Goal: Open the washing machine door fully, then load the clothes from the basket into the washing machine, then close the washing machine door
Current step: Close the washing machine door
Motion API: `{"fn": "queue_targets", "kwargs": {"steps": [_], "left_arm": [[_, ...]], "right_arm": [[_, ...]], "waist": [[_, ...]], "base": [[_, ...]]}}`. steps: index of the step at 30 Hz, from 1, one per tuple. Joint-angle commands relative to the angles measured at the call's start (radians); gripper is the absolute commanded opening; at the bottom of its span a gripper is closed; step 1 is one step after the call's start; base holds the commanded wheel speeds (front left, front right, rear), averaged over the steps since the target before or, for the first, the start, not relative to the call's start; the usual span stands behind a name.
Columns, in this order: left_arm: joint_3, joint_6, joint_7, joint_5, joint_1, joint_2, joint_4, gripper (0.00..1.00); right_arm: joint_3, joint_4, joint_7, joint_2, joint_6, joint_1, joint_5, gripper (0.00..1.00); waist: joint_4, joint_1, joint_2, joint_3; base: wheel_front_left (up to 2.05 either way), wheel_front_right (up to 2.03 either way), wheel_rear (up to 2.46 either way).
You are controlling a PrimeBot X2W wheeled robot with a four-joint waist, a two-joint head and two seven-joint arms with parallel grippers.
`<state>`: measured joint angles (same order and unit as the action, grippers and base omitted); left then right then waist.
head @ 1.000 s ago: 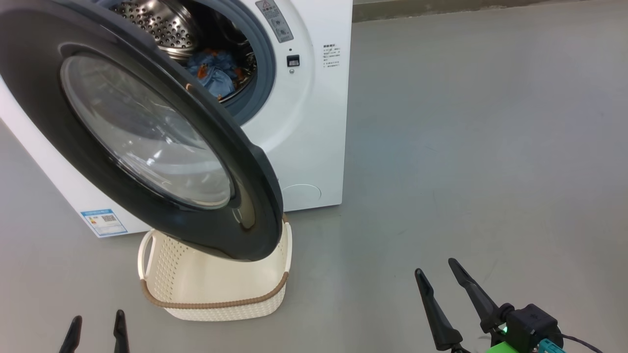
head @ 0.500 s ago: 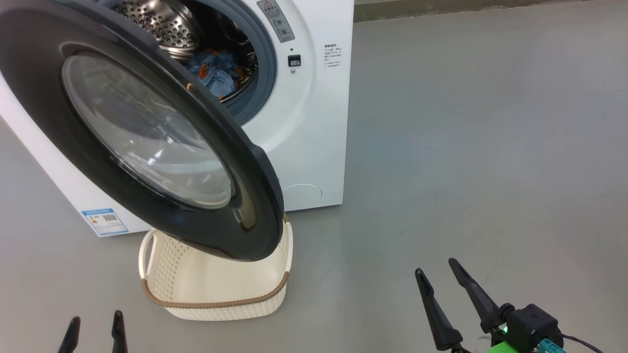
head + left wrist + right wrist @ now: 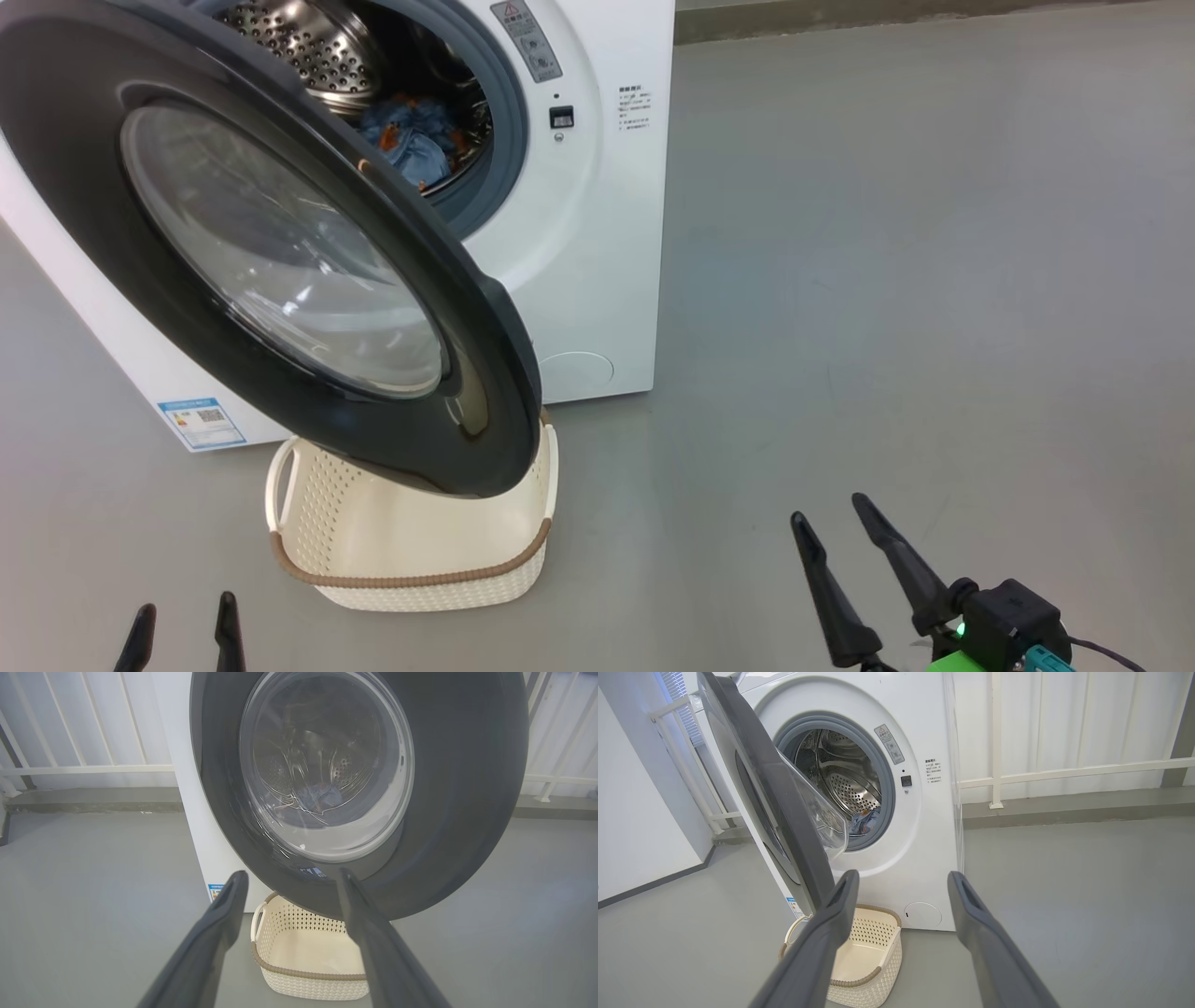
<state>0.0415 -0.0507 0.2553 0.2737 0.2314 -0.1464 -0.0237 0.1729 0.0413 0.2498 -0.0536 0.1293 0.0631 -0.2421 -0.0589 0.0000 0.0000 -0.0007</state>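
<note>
Before the washing machine (image 3: 597,280), on grey floor (image 3: 887,280): finds the basket (image 3: 411,569) tucked beneath the lower edge of the door (image 3: 84,215). Shows that door swung partway out, black ring overhanging the basket's far rim, seen nearly edge-on from the right wrist with the glass bowl bulging toward the drum. Leaves the right part of the drum mouth uncovered, with the clothes (image 3: 415,140) lying blue and orange at the drum's bottom. Offers wide bare floor right of the machine and in front of it, back to a white railing (image 3: 1064,772). Places the left gripper (image 3: 185,605) at the head view's lower left, fingers apart and empty. Places the right gripper (image 3: 828,507) at the lower right, fingers likewise spread and empty, both well short of door and basket. Carries a blue sticker (image 3: 201,422) at the machine's lower left corner, a grey warning label (image 3: 527,39) with a red triangle beside the gasket, and a block of small print (image 3: 634,107) right of the opening, all too small to read.
</note>
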Motion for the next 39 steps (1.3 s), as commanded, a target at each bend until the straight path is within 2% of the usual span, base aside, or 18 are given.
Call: {"fn": "queue_targets", "kwargs": {"steps": [1,7,11,13,14,18,23,25,26,30,39], "left_arm": [[0.039,0.005,0.006,-0.006,-0.030,-0.012,-0.017,1.00],[0.043,0.008,0.006,-0.009,-0.027,-0.010,-0.018,1.00],[0.044,0.010,0.006,-0.009,-0.027,-0.008,-0.018,1.00],[0.045,0.012,0.006,-0.008,-0.028,-0.007,-0.017,1.00],[0.045,0.013,0.006,-0.008,-0.029,-0.006,-0.016,1.00],[0.043,0.015,0.006,-0.009,-0.033,-0.004,-0.015,1.00],[0.035,0.020,0.006,-0.011,-0.047,0.003,-0.008,1.00],[0.026,0.025,0.006,-0.013,-0.056,0.008,-0.004,1.00],[0.026,0.025,0.006,-0.013,-0.056,0.008,-0.004,1.00],[0.013,0.033,0.006,-0.016,-0.074,0.017,0.000,1.00],[-0.028,0.060,0.006,-0.022,-0.141,0.053,-0.001,1.00]], "right_arm": [[0.021,-0.022,0.012,0.003,0.001,-0.004,-0.007,0.00],[0.024,-0.031,0.012,0.003,0.001,-0.001,-0.007,0.00],[0.011,-0.089,0.012,0.003,0.001,-0.014,-0.010,0.00],[0.007,-0.152,0.012,0.003,0.001,-0.033,-0.009,0.00],[0.022,-0.233,0.012,0.003,0.001,-0.061,-0.008,0.00],[0.099,-0.408,0.012,-0.006,0.001,-0.143,-0.006,0.00],[0.233,-0.534,0.012,-0.040,0.001,-0.264,-0.021,0.00],[0.305,-0.537,0.011,-0.060,0.001,-0.318,-0.023,0.00],[0.305,-0.537,0.011,-0.060,0.001,-0.318,-0.023,0.00],[0.423,-0.510,-0.012,-0.060,0.001,-0.412,-0.048,0.00],[0.603,-0.291,-0.084,-0.039,0.001,-0.473,-0.105,0.00]], "waist": [[0.001,0.0000,0.0000,-0.001],[0.001,0.0000,0.0000,-0.002],[0.004,0.0000,0.0000,-0.001],[0.005,0.0000,0.0000,0.000],[0.007,0.0000,0.0000,0.002],[0.013,0.0000,0.0000,0.008],[0.034,0.0000,0.0000,0.017],[0.049,0.0000,0.0000,0.021],[0.049,0.0000,0.0000,0.021],[0.084,0.0000,0.0000,0.038],[0.206,0.0000,0.0000,0.124]], "base": [[0.00,0.00,0.00],[0.00,0.00,0.00],[0.00,0.00,0.00],[0.00,0.00,0.00],[0.00,0.00,0.00],[0.00,0.00,0.00],[0.00,0.00,0.00],[0.00,0.00,0.00],[0.00,0.00,0.00],[0.00,0.00,0.00],[0.00,0.00,0.00]]}}
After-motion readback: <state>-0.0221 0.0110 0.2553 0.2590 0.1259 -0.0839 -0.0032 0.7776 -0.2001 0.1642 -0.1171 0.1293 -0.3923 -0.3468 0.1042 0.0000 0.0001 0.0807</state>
